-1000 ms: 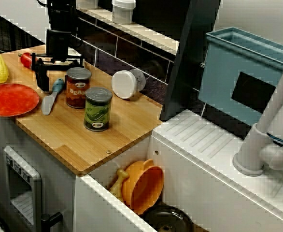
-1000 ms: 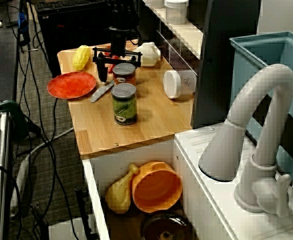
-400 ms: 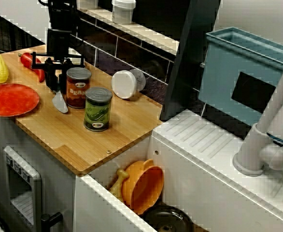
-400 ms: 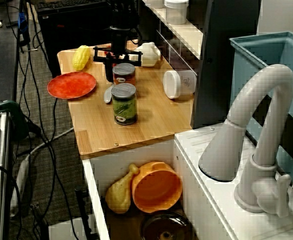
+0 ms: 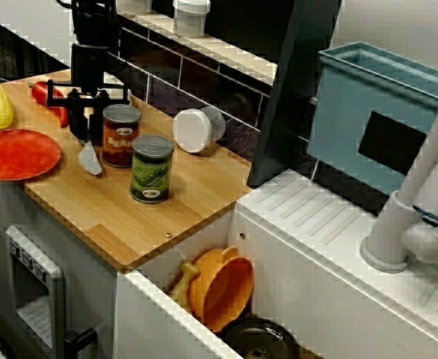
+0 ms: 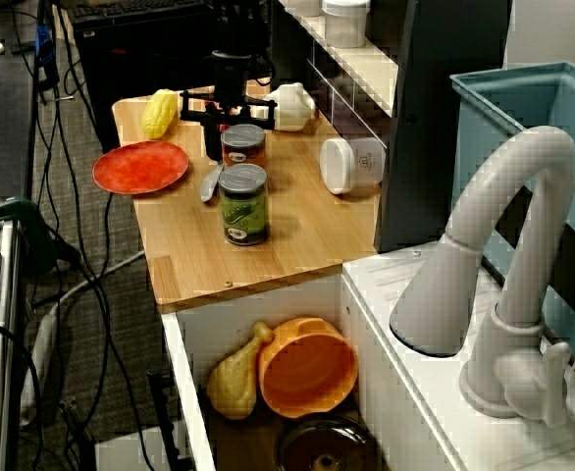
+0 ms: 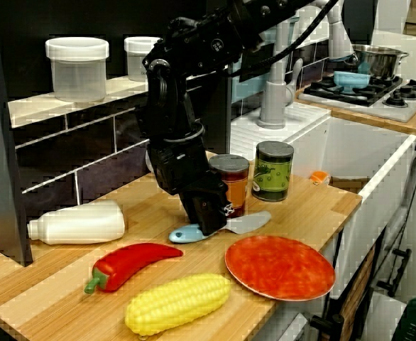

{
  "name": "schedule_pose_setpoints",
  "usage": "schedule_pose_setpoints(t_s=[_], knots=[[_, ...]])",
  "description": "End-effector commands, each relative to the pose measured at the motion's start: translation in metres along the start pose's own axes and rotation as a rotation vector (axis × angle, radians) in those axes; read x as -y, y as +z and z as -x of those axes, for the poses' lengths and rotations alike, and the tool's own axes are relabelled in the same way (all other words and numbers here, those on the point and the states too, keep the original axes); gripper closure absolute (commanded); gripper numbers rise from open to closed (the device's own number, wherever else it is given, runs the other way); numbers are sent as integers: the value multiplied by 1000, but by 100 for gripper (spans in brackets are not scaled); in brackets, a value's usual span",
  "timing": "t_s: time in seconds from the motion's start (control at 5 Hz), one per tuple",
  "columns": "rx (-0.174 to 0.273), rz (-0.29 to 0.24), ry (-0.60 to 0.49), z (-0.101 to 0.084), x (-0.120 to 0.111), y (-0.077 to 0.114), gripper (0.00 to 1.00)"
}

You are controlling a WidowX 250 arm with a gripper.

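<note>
My black gripper (image 5: 84,129) points straight down over the wooden counter (image 5: 99,206), shut on a small knife (image 5: 90,158) with a light blue handle (image 7: 183,234) and a grey blade (image 7: 248,223). In the counter-end view the gripper (image 7: 209,222) pinches the knife between handle and blade, low at the board. In the view over the faucet, the gripper (image 6: 212,152) stands just left of a red-brown bean can (image 6: 243,144). A green can (image 5: 152,168) stands nearer the sink. A red plate (image 7: 279,266) lies close to the blade.
A yellow corn cob (image 7: 176,303), a red pepper (image 7: 133,261) and a white bottle on its side (image 7: 77,222) lie at the counter's end. A white jar (image 5: 196,129) lies by the tiled wall. The sink holds an orange bowl (image 5: 223,288) and a toy drumstick (image 6: 234,378).
The gripper was open astride the knife handle; it has shut on it. The knife has swung and shifted toward the bean can, blade now close beside it.
</note>
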State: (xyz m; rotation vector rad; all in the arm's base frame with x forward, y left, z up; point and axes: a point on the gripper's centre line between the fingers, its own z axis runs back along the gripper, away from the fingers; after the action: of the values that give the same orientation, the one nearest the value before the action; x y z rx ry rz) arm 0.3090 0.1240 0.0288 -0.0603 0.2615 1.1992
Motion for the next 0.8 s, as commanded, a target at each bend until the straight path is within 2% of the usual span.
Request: schedule_pose_setpoints(t_s=[0.0, 0.6], knots=[[27, 44, -3, 0, -7, 29, 100], [-14, 56, -6, 4, -17, 56, 100]])
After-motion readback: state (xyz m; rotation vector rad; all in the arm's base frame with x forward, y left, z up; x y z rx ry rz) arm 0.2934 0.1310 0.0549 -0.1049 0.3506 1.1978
